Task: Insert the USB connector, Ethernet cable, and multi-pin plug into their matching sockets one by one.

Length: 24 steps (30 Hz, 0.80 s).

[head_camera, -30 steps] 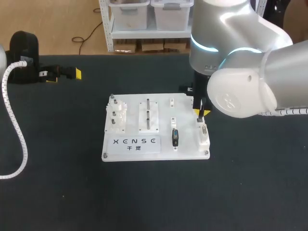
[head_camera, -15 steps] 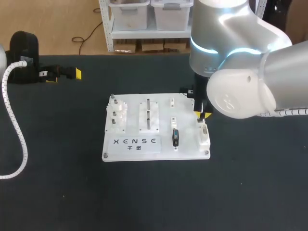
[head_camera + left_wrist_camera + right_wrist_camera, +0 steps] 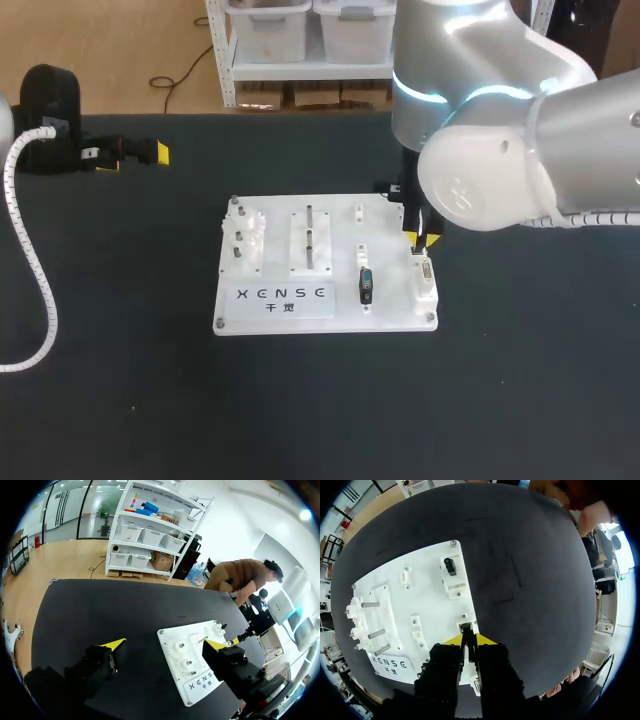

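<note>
The white board (image 3: pixel 390 300) lay in the middle of the dark counter (image 3: pixel 520 400). The right arm (image 3: pixel 500 130) came down over the board's right edge. Its yellow-tipped jaws were drawn close together and pinched a small dark plug (image 3: pixel 466 628) from both sides. The plug's tip sat at a small socket on that edge of the board (image 3: pixel 430 595); whether it was seated inside could not be told, nor which of the connectors it was. A pale multi-pin socket (image 3: pixel 424 280) sat on the same edge, just nearer the board's front corner. A black connector (image 3: pixel 364 285) stood upright in a white holder toward the board's middle, apart from the jaws. A flat white plate with upright metal pegs and a stack of white gears on pegs (image 3: pixel 243 240) took up the board's left half.

The left arm (image 3: pixel 50 105) rested well off the board's back left corner. Its jaws were spread wide with nothing between them, pointing toward the board (image 3: pixel 172 637).
</note>
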Motion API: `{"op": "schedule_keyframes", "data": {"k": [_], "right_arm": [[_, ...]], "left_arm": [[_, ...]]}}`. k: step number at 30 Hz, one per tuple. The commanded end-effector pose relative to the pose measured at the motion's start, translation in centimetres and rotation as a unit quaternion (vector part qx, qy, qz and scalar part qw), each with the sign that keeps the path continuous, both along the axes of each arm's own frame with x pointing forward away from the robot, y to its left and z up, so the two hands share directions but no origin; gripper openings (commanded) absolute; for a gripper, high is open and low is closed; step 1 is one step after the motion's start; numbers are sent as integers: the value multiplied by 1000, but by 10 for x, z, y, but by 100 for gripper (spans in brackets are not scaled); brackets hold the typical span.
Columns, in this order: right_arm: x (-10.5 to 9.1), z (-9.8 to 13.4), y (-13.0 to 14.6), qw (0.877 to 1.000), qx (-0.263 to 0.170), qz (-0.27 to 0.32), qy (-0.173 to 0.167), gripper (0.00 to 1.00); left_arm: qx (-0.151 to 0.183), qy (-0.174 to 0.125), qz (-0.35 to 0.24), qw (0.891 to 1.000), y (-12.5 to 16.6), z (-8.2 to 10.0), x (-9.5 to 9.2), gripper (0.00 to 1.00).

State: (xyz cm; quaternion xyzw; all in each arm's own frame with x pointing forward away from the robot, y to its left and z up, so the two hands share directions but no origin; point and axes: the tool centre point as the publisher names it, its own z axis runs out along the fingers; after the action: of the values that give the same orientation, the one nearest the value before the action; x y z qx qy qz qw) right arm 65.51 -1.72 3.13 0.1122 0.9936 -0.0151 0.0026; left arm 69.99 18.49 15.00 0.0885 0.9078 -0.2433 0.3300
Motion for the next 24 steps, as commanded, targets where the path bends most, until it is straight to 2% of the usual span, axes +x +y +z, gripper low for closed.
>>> {"op": "schedule_keyframes", "data": {"k": [1,17,18,19,20,21,24], "right_arm": [[3,-24,-8,1000,-1,-5,10,0],[-1,-28,-10,999,-8,-15,32,0],[-1,-26,-9,999,-10,-14,29,7],[-1,-23,-9,999,-11,-14,28,33],[-2,-19,-8,1000,-13,-13,22,51],[-1,-16,-8,1000,-13,-11,17,100],[-1,-1,-6,1000,-13,-10,-1,100]], "left_arm": [[0,0,0,1000,0,0,0,100],[0,0,0,1000,0,0,0,100],[0,0,0,1000,0,0,0,100],[0,0,0,1000,0,0,0,100],[0,0,0,1000,0,0,0,100],[0,0,0,1000,0,0,0,100],[0,0,0,1000,0,0,0,100]]}}
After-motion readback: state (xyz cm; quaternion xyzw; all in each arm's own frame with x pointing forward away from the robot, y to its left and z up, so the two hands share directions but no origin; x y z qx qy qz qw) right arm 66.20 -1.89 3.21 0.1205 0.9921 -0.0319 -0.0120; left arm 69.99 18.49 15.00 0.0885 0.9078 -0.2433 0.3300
